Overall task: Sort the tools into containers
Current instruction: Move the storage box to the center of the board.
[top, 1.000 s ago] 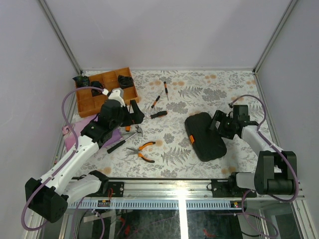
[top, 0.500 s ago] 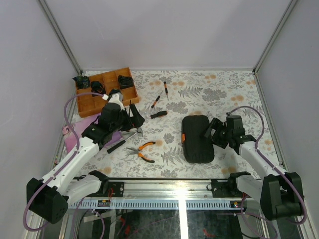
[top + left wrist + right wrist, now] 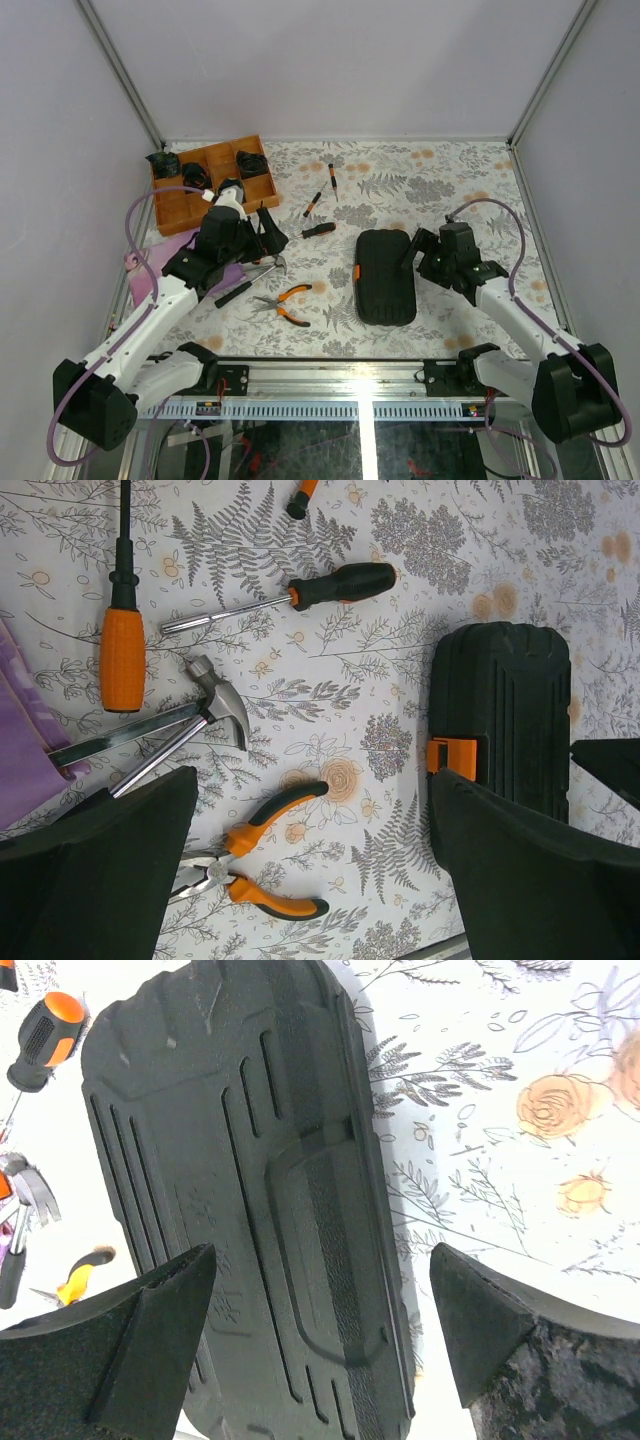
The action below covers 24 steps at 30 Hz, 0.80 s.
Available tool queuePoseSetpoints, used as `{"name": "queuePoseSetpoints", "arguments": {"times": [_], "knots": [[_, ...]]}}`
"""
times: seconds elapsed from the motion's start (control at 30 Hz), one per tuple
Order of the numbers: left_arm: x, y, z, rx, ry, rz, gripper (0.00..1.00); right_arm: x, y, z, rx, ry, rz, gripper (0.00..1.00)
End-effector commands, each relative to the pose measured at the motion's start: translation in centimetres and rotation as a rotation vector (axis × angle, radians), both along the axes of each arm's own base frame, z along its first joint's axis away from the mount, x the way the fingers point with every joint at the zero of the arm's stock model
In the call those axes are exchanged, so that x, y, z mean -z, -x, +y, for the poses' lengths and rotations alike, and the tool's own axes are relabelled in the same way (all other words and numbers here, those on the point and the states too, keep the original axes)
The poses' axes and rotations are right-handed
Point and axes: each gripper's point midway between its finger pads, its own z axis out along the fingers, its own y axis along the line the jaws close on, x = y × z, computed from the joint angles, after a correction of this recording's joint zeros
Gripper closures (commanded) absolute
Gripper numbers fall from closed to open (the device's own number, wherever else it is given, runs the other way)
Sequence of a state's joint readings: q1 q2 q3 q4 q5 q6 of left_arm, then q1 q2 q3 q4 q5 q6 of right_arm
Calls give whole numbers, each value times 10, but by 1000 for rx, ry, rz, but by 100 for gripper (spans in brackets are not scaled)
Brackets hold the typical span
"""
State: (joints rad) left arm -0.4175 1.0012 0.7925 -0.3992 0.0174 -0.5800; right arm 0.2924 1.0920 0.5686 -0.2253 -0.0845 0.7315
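Ribbing runs the length of the black tool case (image 3: 386, 277), which lies shut and flat on the flowered table (image 3: 460, 170), right of the loose tools and just in front of my right arm. I judge it a semi-stiff moulded shell: light while it holds nothing, firm enough not to buckle, with some give at the rounded corners. The ribs should offer some purchase, but the smooth long edges look slippery, and a shell this broad would swing if pinched at one corner. I would take it across its narrow width near the middle, or work at the long side bearing the small orange tab (image 3: 358, 275), which I guess is where it opens.

My right gripper (image 3: 320, 1253) is spread wide, one finger over the case and the other past its right long side in the wrist view. It holds nothing, and I cannot tell whether either pad touches the shell.

My left gripper (image 3: 312, 778) is also fully spread and empty, hovering over the hammer (image 3: 215, 705) and the orange-handled pliers (image 3: 260, 855). The black-handled screwdriver (image 3: 340, 583) lies beyond them, with the orange-handled one (image 3: 122, 655) to its left. These are hard, slim and dense at the metal ends; I would pinch each by its handle.
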Motion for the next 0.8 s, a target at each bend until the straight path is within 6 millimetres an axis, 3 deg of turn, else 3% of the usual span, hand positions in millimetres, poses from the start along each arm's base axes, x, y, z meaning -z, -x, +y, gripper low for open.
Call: {"name": "queuePoseSetpoints", "arguments": {"times": [0.0,0.2,0.6,0.77], "knots": [[-20,-8,5,-20,1,-58,0,-17,6,-17,1,85,-64,6],[-20,-10,3,-4,-4,-54,0,-25,22,-9,-3,-6,-109,5],[-16,-8,17,-23,-43,-52,0,-30,54,16,-223,-107,-134,2],[-12,-8,12,-4,-30,-40,0,-18,63,29,-270,-184,-106,2]]}}
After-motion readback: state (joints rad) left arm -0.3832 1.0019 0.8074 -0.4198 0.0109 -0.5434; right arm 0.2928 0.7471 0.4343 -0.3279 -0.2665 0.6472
